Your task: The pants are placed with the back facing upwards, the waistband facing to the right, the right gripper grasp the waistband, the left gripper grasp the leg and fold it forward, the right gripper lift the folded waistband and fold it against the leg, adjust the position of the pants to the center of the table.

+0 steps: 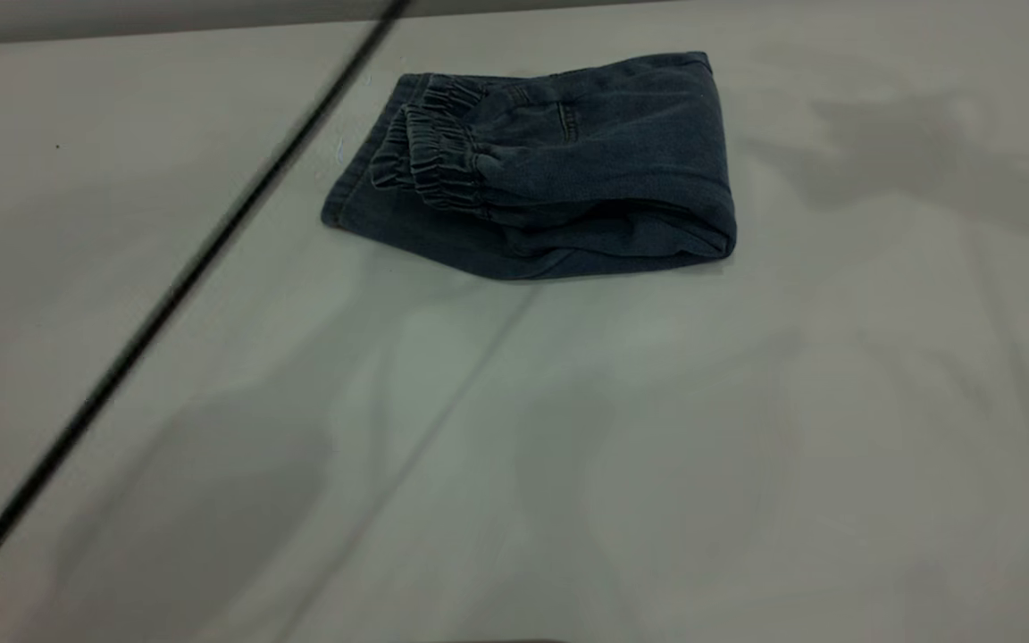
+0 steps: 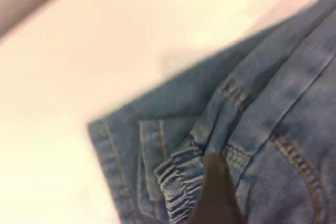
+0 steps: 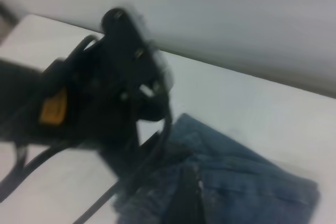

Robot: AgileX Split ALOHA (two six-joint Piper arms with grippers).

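Note:
The pants [image 1: 595, 170] lie folded into a compact blue denim bundle on the far middle of the table [image 1: 568, 446]. The ruffled waistband [image 1: 439, 156] is folded over on top, at the bundle's left side. The leg [image 1: 355, 192] sticks out beneath it with its stitched hem towards the left. Neither gripper shows in the exterior view. In the left wrist view my left gripper [image 2: 252, 203] is well above the waistband [image 2: 176, 179], with only a dark edge of it in sight. My right gripper [image 3: 236, 203] hangs over the pants [image 3: 252, 182], beside the black left arm [image 3: 110, 93].
A thin black cable [image 1: 211, 241] runs diagonally across the left side of the exterior view. Arm shadows fall on the table in front of and to the right of the pants. The table's far edge [image 1: 166, 31] lies close behind the bundle.

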